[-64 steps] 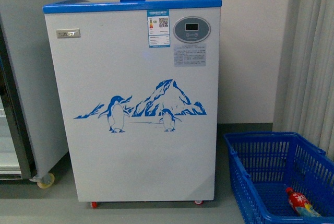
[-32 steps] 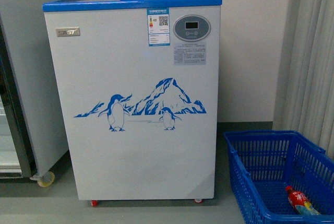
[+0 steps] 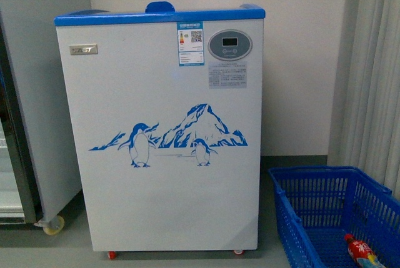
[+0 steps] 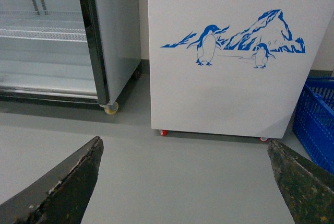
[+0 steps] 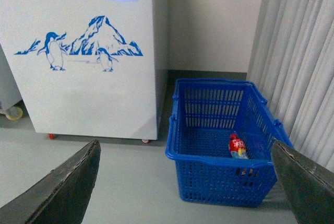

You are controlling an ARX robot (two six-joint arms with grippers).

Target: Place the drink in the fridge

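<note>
The fridge (image 3: 162, 137), a white chest freezer with a blue top rim, penguin picture and grey oval panel, stands closed ahead; it also shows in the left wrist view (image 4: 229, 67) and the right wrist view (image 5: 83, 51). The drink (image 3: 362, 252), a red-capped, red-labelled bottle, lies in the blue mesh basket (image 3: 306, 208) on the floor at the right; the right wrist view shows the drink (image 5: 237, 146) too. My left gripper (image 4: 185, 182) is open over bare floor. My right gripper (image 5: 185, 182) is open, short of the basket (image 5: 224, 182). Neither arm shows in the front view.
A tall grey cabinet (image 3: 37, 93) with a glass door (image 4: 42, 31) stands left of the fridge on castors. A pale curtain (image 3: 375, 68) hangs at the right behind the basket. Grey floor (image 4: 182, 172) lies in front of the fridge.
The front view has shifted: the fridge and basket sit slightly lower in the picture than before. The drink lies as it did in the basket.
</note>
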